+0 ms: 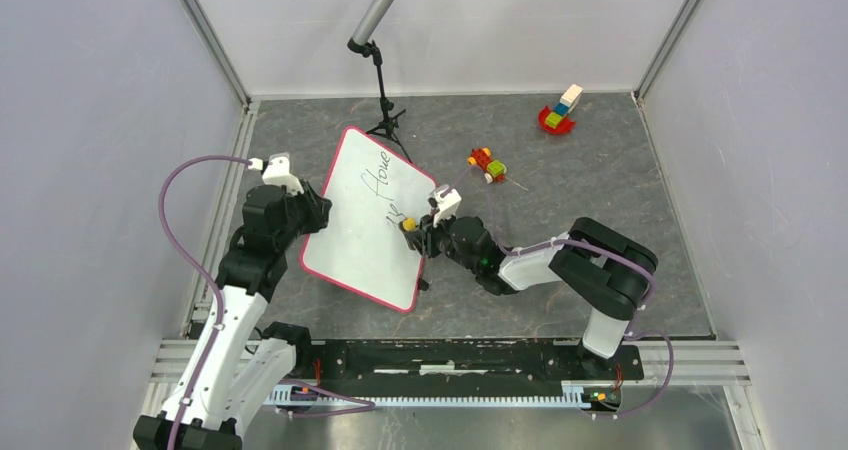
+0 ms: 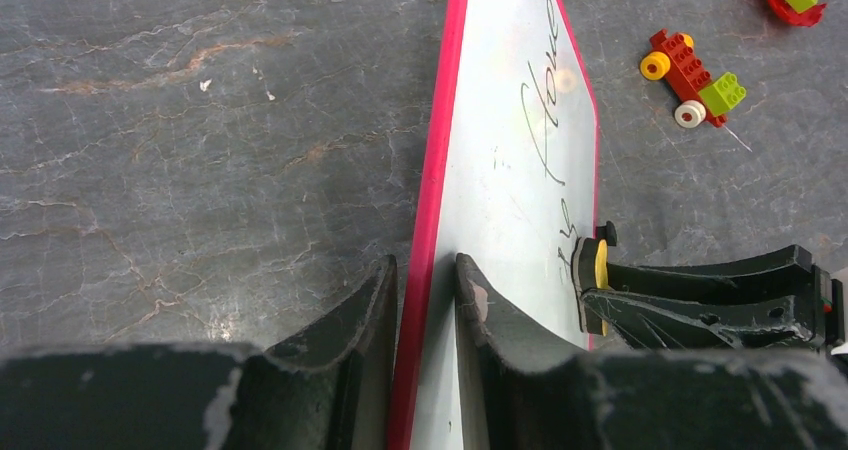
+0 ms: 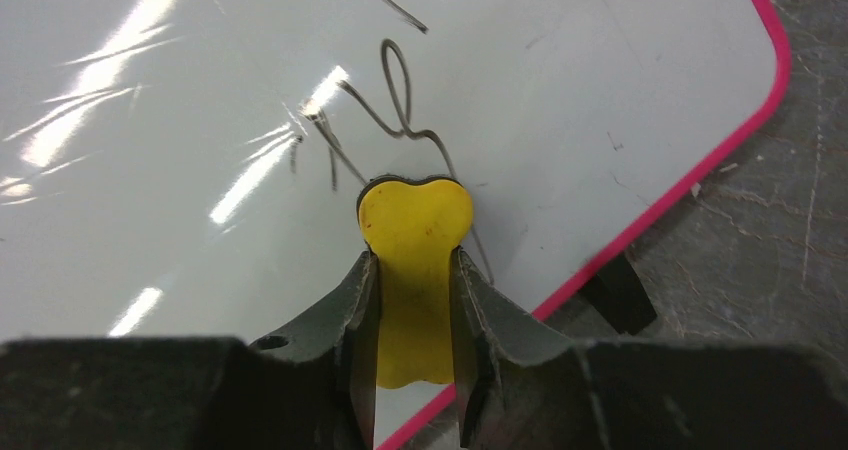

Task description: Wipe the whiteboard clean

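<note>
The whiteboard (image 1: 365, 220) is white with a red-pink rim and black handwriting along its right side; it is held tilted off the grey table. My left gripper (image 1: 312, 213) is shut on the whiteboard's left rim (image 2: 432, 220), one finger on each face. My right gripper (image 1: 420, 232) is shut on a yellow eraser (image 3: 415, 270) with a dark pad; the pad presses against the board face over the lower handwriting (image 3: 390, 110). The eraser (image 2: 597, 282) and right fingers also show in the left wrist view. A black edge clip (image 3: 617, 292) sits on the board's rim.
A red and yellow brick car (image 1: 486, 164) lies just right of the board, also in the left wrist view (image 2: 690, 78). A red boat of stacked bricks (image 1: 560, 112) stands at the back right. A black tripod (image 1: 385, 110) with a grey tube stands behind the board.
</note>
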Motion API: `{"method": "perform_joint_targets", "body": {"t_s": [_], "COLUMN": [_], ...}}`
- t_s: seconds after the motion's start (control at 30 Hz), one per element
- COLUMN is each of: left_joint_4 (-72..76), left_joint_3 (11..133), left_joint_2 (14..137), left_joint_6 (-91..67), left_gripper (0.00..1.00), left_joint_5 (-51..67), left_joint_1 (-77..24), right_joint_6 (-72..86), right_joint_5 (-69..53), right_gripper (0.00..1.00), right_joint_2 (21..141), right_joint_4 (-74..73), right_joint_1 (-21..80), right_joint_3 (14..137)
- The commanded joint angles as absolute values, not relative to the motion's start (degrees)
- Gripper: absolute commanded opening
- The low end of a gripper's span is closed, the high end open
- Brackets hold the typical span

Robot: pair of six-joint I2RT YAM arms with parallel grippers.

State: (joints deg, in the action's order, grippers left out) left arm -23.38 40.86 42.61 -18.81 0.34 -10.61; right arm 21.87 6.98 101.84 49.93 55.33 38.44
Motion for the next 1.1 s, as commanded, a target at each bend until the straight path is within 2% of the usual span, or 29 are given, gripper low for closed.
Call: {"method": "perform_joint_targets", "body": {"t_s": [0.0, 0.13, 0.27, 0.47, 0.57, 0.87, 1.07], "left_joint_4": [-28.04, -27.99, -27.93, -27.86, -27.86, -27.86, -30.36], "left_joint_3": [40.01, 40.09, 40.00, 39.93, 39.90, 40.01, 41.07], "left_joint_2": [42.99, 43.11, 43.04, 43.39, 43.49, 43.82, 43.74], "left_joint_6": [-20.06, -20.08, -20.04, -20.04, -20.04, -20.04, -19.91], "left_gripper": [0.02, 0.02, 0.02, 0.02, 0.02, 0.02, 0.02], "left_joint_5": [5.35, 5.76, 5.72, 5.77, 5.83, 5.99, 7.03], "left_joint_1": [-11.79, -11.80, -11.78, -11.78, -11.78, -11.78, -11.86], "right_joint_6": [21.67, 18.99, 15.96, 14.12, 16.60, 21.59, 20.97], "right_joint_5": [6.62, 6.53, 6.16, 7.65, 6.53, 5.04, 4.34], "right_gripper": [0.00, 0.00, 0.00, 0.00, 0.00, 0.00, 0.00], "right_joint_2": [103.39, 102.79, 104.85, 110.45, 111.01, 109.01, 106.58], "right_joint_4": [41.42, 37.95, 33.16, 30.58, 32.57, 39.65, 36.56], "right_joint_1": [56.02, 58.96, 62.93, 61.68, 58.76, 53.04, 52.68], "right_joint_3": [36.60, 42.43, 54.05, 64.74, 63.07, 46.54, 47.93]}}
